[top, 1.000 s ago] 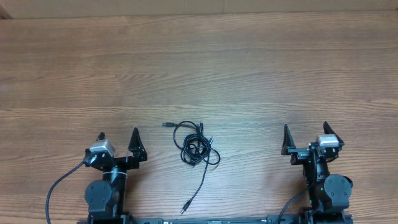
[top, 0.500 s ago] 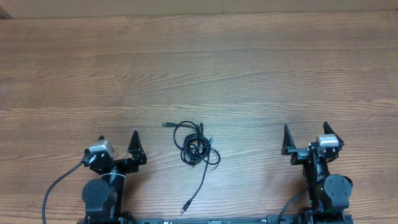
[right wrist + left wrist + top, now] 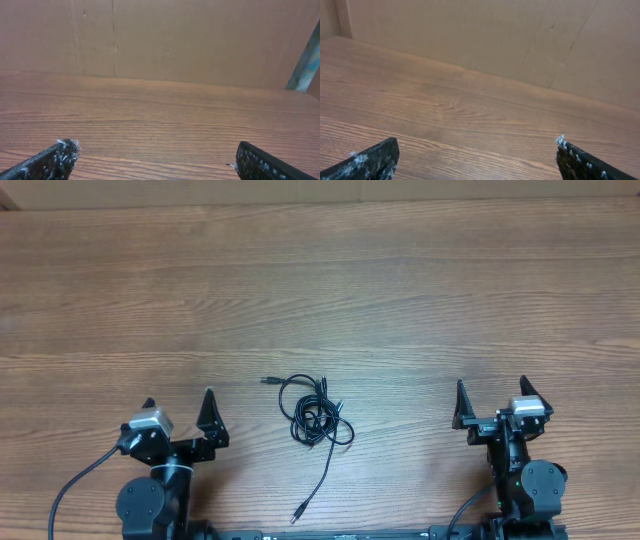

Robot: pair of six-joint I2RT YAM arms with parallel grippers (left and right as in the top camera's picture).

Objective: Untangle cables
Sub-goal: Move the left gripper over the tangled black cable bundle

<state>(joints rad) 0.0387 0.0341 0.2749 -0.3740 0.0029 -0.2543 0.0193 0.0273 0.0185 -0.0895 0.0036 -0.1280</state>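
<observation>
**Item 1.** Thin black cables (image 3: 315,418): a small knotted bundle of loops lying flat on the brown wood-grain table (image 3: 400,290), near its front edge and between the two arms. One loose tail (image 3: 318,475) trails toward the front edge and ends in a metal-tipped plug (image 3: 297,517). A second short plug end (image 3: 266,381) pokes out at the knot's far left. How many cords are in the bundle, I cannot tell.

**Item 2.** Left gripper (image 3: 178,398), a black two-finger pincer: spread to its widest, holding nothing, and well apart from the bundle. Its wrist view shows only bare wood between the tips.

**Item 3.** Right gripper (image 3: 491,382): likewise fully spread and empty, and farther from the bundle than the left.

**Step in hand, as I judge it:** the first reach, with nothing grasped yet. It would go best if one pincer pinched a free plug end while the other lifted a single outer loop and drew it out slowly. Seizing the middle would likely tighten the knot. The cords are far thinner than the fingers, so the pincers should close low against the wood.

**Surroundings:** a plain brown board wall (image 3: 470,30) stands behind the table. A thick black arm lead (image 3: 75,480) curls beside the left base and should not be mistaken for the work. Nothing lies between either pincer and the bundle.
</observation>
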